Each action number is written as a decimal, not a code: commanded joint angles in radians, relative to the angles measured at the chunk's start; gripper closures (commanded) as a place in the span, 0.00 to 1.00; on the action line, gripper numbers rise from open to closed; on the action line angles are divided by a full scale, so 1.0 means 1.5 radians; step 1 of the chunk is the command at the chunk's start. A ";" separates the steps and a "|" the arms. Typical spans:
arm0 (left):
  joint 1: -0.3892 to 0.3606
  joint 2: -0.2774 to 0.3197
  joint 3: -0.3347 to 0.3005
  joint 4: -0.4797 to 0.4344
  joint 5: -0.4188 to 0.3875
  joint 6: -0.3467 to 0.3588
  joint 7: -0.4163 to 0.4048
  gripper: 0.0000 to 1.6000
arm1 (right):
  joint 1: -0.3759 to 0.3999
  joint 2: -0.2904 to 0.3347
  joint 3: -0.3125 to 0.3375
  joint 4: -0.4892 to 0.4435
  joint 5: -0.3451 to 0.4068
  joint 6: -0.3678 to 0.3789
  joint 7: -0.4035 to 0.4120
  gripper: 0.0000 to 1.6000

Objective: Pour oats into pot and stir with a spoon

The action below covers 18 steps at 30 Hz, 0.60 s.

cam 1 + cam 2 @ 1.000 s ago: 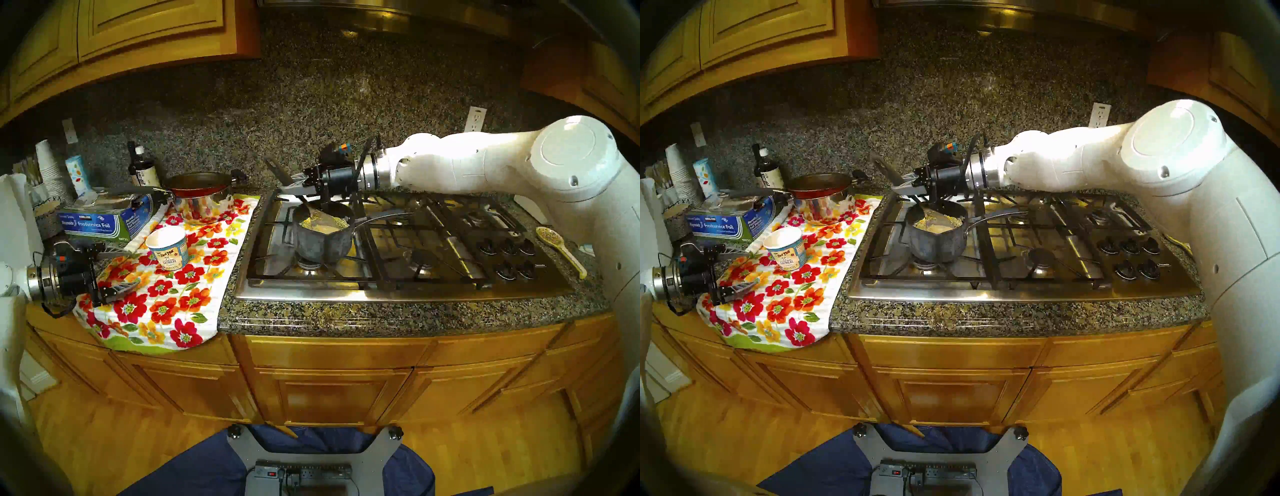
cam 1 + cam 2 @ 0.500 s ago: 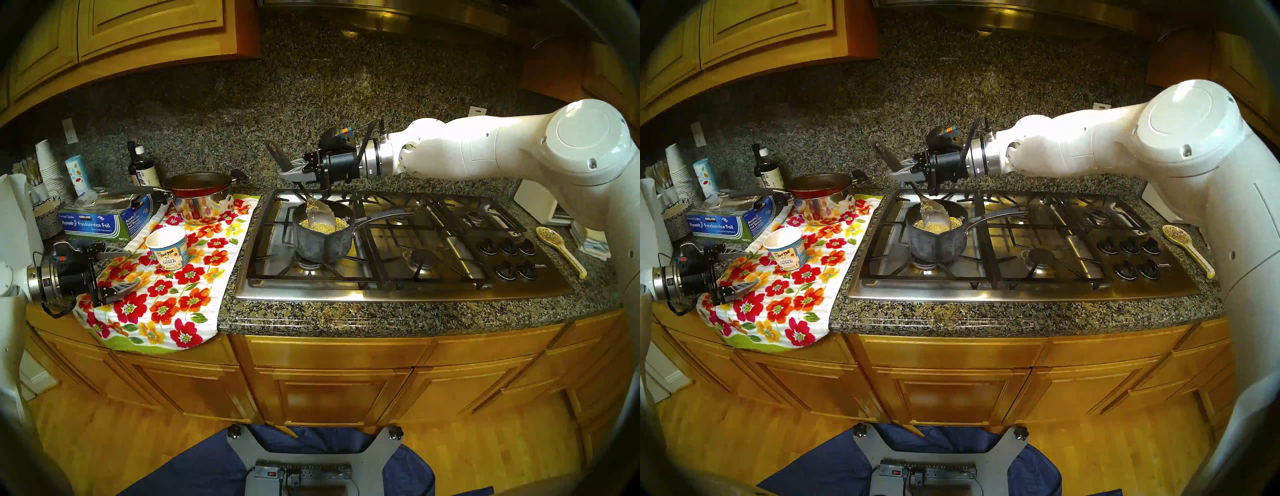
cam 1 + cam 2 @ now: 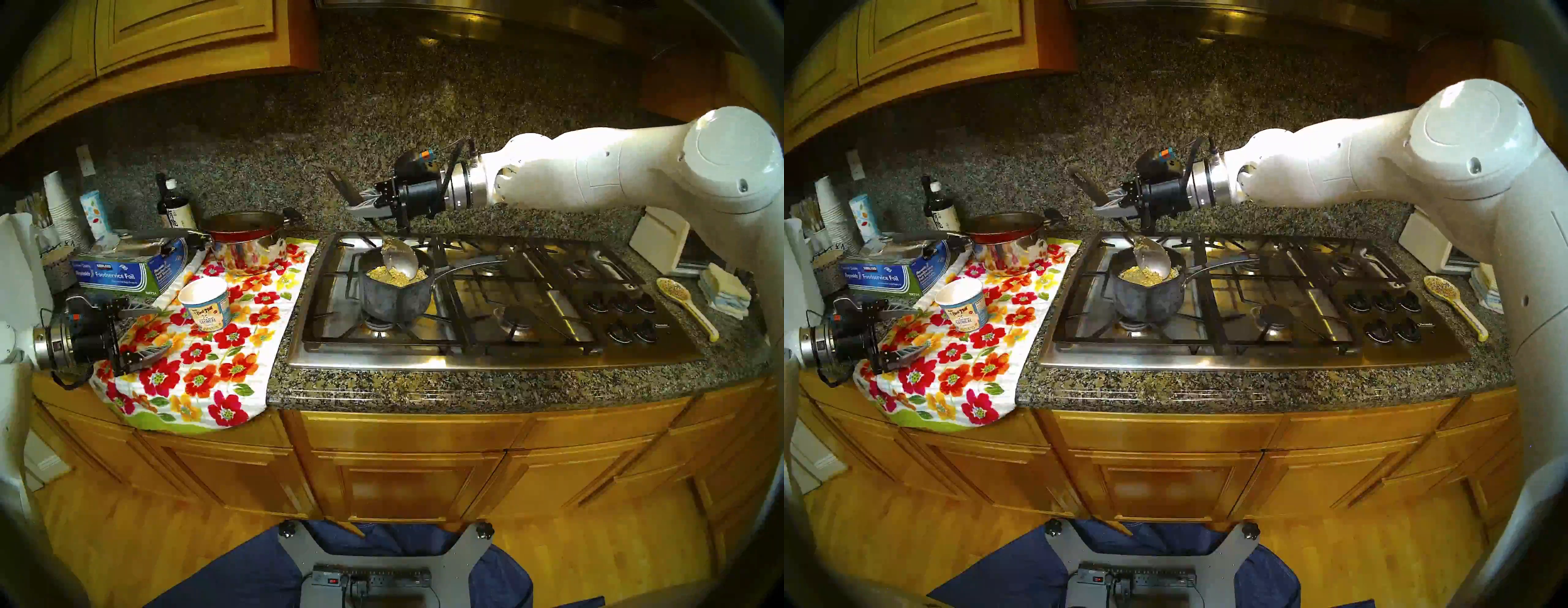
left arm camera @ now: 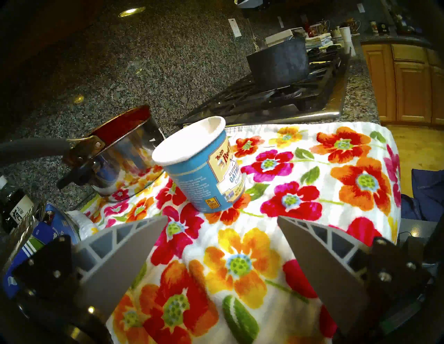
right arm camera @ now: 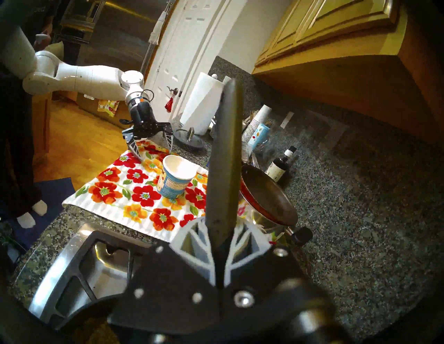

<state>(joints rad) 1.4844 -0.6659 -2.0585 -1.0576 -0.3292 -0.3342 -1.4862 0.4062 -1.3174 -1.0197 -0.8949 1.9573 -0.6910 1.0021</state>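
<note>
Now the right gripper (image 3: 360, 206) is clamped tight on the black handle of the spoon (image 3: 399, 259), both fingers pinched against it, and the handle's free end pokes up and back past the fingertips toward the granite backsplash. The silver bowl hangs tilted over the back rim of the pot (image 3: 392, 297), its lower tip in the oats (image 3: 394, 275), with a small clump of flakes clinging near the neck of the bowl. The oats lie as a pale grainy layer inside the dark grey saucepan, which sits on the front left burner of the stovetop (image 3: 488, 356), its thin silver handle reaching off to the right. Over on the left, the left gripper (image 3: 144, 335) hovers with its fingers spread wide and nothing between them, just above the floral towel (image 3: 203, 382). The oatmeal cup (image 3: 205, 303) stands upright on that towel, apart from the left fingers; its white inside shows at the open top. Behind the cup the shiny steel pot (image 3: 250, 250) carries a red pan (image 3: 242, 225) on top, and a blue foil box (image 3: 127, 271) lies beside them. Far right, a speckled spoon rest (image 3: 685, 303) lies on the counter by the stove knobs.
</note>
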 commanded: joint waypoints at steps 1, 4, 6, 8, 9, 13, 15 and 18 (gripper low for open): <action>-0.011 0.012 -0.011 -0.010 -0.012 0.000 0.002 0.00 | 0.054 0.007 0.004 -0.003 -0.009 -0.023 -0.039 1.00; -0.011 0.012 -0.011 -0.010 -0.012 0.000 0.002 0.00 | 0.059 0.008 0.001 -0.013 -0.018 -0.031 -0.055 1.00; -0.011 0.012 -0.011 -0.010 -0.012 0.000 0.002 0.00 | 0.063 0.008 -0.003 -0.019 -0.028 -0.037 -0.065 1.00; -0.011 0.012 -0.011 -0.010 -0.013 0.000 0.002 0.00 | 0.067 0.009 -0.006 -0.027 -0.035 -0.044 -0.076 1.00; -0.011 0.012 -0.011 -0.009 -0.013 0.000 0.002 0.00 | 0.070 0.010 -0.006 -0.032 -0.038 -0.046 -0.081 1.00; -0.011 0.012 -0.011 -0.009 -0.013 0.000 0.002 0.00 | 0.077 0.011 -0.013 -0.049 -0.054 -0.058 -0.107 1.00; -0.011 0.012 -0.011 -0.009 -0.013 0.000 0.002 0.00 | 0.081 0.011 -0.019 -0.057 -0.066 -0.065 -0.120 1.00; -0.011 0.012 -0.011 -0.009 -0.013 0.000 0.002 0.00 | 0.086 0.008 -0.025 -0.065 -0.080 -0.076 -0.134 1.00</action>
<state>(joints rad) 1.4844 -0.6659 -2.0585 -1.0576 -0.3293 -0.3342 -1.4862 0.4645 -1.3112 -1.0557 -0.9920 1.8543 -0.7661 0.8620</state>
